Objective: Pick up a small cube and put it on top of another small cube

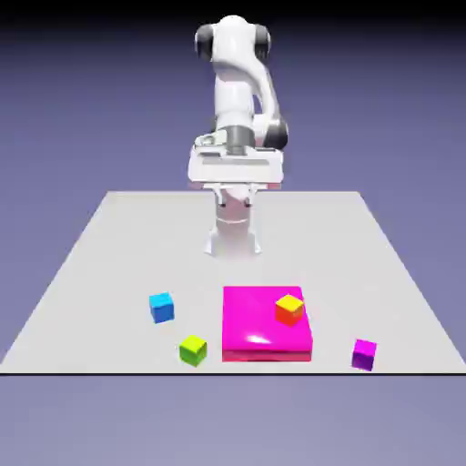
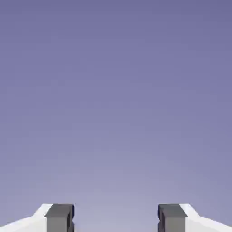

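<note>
gripper [image 2: 116, 219] is sitting wide apart, nothing between the grey fingertips [image 2: 60, 217], only blue-violet backdrop showing in the hand view. in the exterior view the white arm [image 1: 238, 86] is standing near the table's middle with the hand [image 1: 236, 168] hanging high above the grey table [image 1: 109, 246], well apart from every cube.

no true container here; the closest thing is a flat magenta slab [image 1: 255, 328] lying near the front edge. it is carrying one orange cube [image 1: 289, 308], sitting at about 2 o'clock on the slab's top, near its corner.

taking the slab as the dial's centre: blue cube [image 1: 162, 307] is resting on the table at 9 o'clock, apart from the slab. green cube [image 1: 193, 349] is lying at 8 o'clock, near the slab's front corner, not touching. purple cube [image 1: 364, 354] is sitting at 4 o'clock, near the table's front edge. no cube is stacked on another cube.
</note>
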Available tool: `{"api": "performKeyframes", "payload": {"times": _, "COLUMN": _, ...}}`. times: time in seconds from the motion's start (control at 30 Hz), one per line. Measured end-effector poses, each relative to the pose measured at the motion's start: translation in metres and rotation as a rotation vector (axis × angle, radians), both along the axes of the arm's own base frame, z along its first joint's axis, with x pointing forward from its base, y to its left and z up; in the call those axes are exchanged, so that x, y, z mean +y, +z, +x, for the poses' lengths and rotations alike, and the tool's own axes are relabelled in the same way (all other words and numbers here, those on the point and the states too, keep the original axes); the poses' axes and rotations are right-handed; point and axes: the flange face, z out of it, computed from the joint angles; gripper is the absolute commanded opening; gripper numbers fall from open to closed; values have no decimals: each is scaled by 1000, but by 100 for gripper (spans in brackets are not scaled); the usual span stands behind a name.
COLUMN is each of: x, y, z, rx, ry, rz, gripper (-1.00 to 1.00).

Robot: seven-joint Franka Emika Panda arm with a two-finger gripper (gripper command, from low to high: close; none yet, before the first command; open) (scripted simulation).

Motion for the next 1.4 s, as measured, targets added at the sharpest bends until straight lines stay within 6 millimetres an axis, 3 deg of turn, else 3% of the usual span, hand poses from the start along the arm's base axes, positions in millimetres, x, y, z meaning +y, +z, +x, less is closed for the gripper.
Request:
{"api": "performKeyframes", "payload": {"times": 0.27, "x": 67, "y": -47, "z": 63, "rx": 190, "ry": 273, "rz": -111, "gripper": 0}}
{"api": "performKeyframes", "payload": {"times": 0.57, "x": 163, "y": -127, "z": 109, "rx": 387, "ry": 609, "rz": -238, "gripper": 0}}
{"api": "performKeyframes", "payload": {"times": 0.73, "x": 217, "y": -183, "z": 119, "rx": 490, "ry": 797, "rz": -307, "gripper": 0}}
{"api": "performKeyframes", "payload": {"times": 0.93, "x": 284, "y": -260, "z": 112, "rx": 608, "ry": 1033, "rz": -388, "gripper": 0}}
{"api": "performKeyframes", "payload": {"times": 1.0, "x": 284, "y": -261, "z": 112, "rx": 610, "ry": 1035, "rz": -389, "gripper": 0}}
{"api": "performKeyframes", "payload": {"times": 1.13, "x": 288, "y": -322, "z": 114, "rx": 610, "ry": 1036, "rz": -389, "gripper": 0}}
{"api": "performKeyframes", "payload": {"times": 1.17, "x": 288, "y": -331, "z": 113, "rx": 610, "ry": 1035, "rz": -389, "gripper": -100}}
{"api": "performKeyframes", "payload": {"times": 1.23, "x": 288, "y": -331, "z": 113, "rx": 610, "ry": 1035, "rz": -389, "gripper": -100}}
{"api": "performKeyframes", "payload": {"times": 1.4, "x": 280, "y": -257, "z": 111, "rx": 612, "ry": 1027, "rz": -386, "gripper": -100}}
